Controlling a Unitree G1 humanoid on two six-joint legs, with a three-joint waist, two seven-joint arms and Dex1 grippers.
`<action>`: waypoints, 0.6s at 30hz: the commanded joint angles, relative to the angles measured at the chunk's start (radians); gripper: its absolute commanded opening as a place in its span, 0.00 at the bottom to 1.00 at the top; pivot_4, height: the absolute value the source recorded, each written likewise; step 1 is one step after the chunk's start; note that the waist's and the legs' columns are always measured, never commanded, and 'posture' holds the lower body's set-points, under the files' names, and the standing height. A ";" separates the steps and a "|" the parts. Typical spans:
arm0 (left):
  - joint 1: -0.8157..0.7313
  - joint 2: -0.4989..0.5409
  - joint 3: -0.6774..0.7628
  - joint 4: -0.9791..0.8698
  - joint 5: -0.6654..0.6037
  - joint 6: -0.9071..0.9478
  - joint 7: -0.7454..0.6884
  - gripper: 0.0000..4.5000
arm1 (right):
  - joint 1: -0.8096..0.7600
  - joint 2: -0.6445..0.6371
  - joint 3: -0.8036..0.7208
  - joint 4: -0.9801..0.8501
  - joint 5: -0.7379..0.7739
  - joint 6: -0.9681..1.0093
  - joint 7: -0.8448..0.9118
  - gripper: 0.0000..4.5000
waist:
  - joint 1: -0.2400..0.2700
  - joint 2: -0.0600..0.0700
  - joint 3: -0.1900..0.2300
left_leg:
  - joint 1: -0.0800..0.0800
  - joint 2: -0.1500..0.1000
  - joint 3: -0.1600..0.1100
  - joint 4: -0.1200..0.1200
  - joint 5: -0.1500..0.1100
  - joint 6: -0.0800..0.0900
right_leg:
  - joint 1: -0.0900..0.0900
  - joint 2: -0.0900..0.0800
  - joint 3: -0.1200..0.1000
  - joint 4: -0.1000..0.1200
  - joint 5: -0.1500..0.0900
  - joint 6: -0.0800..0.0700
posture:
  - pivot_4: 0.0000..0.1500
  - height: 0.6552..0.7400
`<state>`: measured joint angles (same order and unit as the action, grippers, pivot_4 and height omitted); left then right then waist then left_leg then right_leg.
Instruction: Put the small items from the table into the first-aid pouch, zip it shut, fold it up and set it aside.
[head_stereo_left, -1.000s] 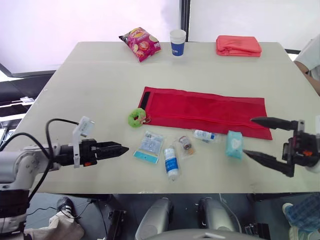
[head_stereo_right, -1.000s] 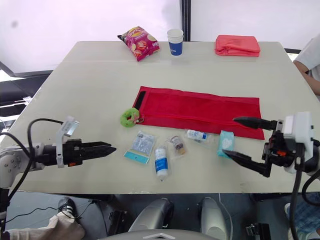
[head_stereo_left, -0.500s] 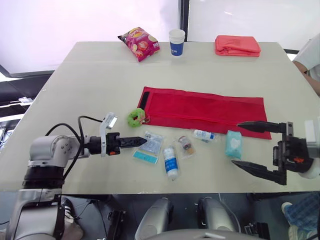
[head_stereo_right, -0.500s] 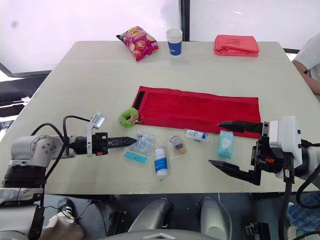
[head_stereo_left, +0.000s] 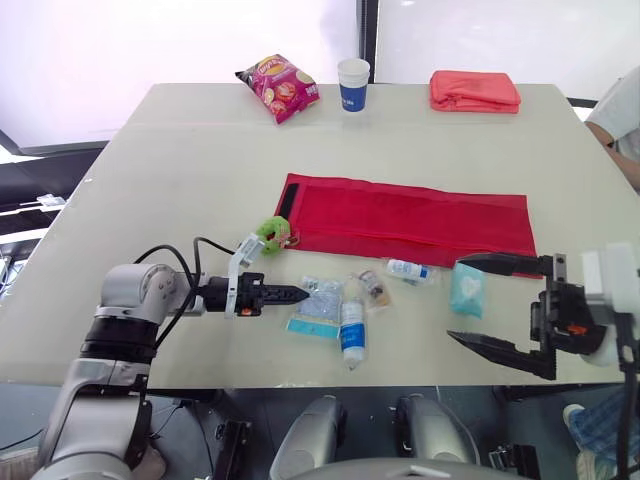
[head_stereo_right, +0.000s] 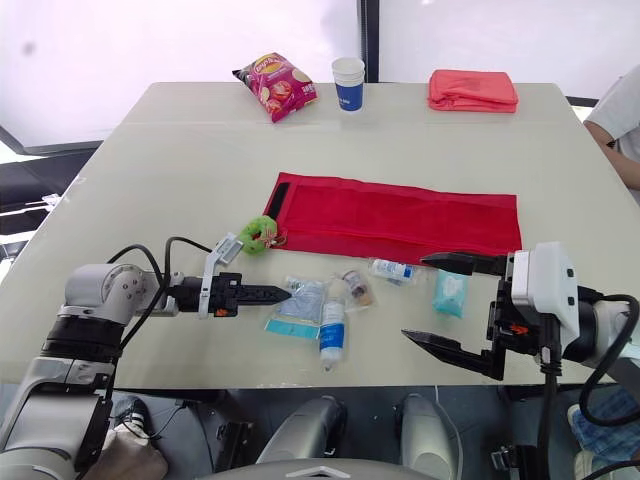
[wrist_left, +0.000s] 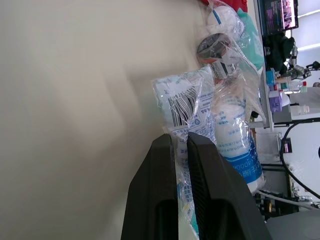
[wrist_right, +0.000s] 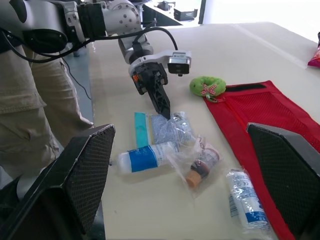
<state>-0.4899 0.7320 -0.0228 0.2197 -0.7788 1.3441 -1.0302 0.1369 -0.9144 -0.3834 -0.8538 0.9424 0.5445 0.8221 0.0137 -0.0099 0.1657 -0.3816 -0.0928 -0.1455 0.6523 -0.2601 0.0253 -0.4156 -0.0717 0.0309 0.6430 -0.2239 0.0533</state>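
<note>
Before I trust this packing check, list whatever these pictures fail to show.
1. Zipper of the first-aid pouch, eye views: too small to tell open or shut.
2. Most of the person, eye views: cut off by the right frame edge.
3. Label of the bottle, eye views: print too small to read.

Pouch (head_stereo_left: 410, 220) flat across mid table (head_stereo_left: 180, 170), ring (head_stereo_left: 270, 233) just beside its left front corner, packet (head_stereo_left: 318, 305), bottle (head_stereo_left: 352, 330), jar (head_stereo_left: 374, 290), roll (head_stereo_left: 408, 270) and tissue pack (head_stereo_left: 466, 290) between pouch and front edge, snack bag (head_stereo_left: 279, 85), cup (head_stereo_left: 354, 82), folded cloth (head_stereo_left: 475, 91) along far edge.
</note>
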 joint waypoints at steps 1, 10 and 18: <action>0.015 -0.018 0.086 -0.033 -0.047 0.033 0.022 0.01 | -0.023 0.029 0.031 -0.041 0.003 0.020 -0.110 1.00 | 0.000 0.000 0.000 | 0.000 0.000 0.000 0.000 0.000 0.000 | 0.000 0.000 0.000 0.000 0.000 0.000 | 1.00 1.00; 0.012 -0.189 0.595 -0.154 -0.291 0.217 0.308 0.01 | -0.174 0.173 0.227 0.014 0.269 0.268 -0.636 1.00 | 0.000 -0.002 0.000 | -0.001 0.001 0.000 0.000 0.001 -0.001 | -0.002 0.000 0.001 0.002 0.000 0.000 | 1.00 1.00; -0.035 -0.467 0.701 -0.350 -0.435 0.227 0.636 0.01 | -0.392 0.401 0.407 0.168 0.557 0.311 -0.960 1.00 | -0.001 -0.004 -0.001 | -0.001 0.000 0.000 0.001 0.001 -0.001 | -0.002 0.000 0.001 0.002 0.001 -0.001 | 1.00 1.00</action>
<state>-0.5138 0.2937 0.6448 -0.0647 -1.1487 1.5778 -0.4639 -0.2198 -0.5389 0.0084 -0.6920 1.3965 0.8663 -0.0705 0.0122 -0.0140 0.1650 -0.3826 -0.0931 -0.1449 0.6533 -0.2593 0.0239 -0.4180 -0.0712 0.0322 0.6448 -0.2226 0.0522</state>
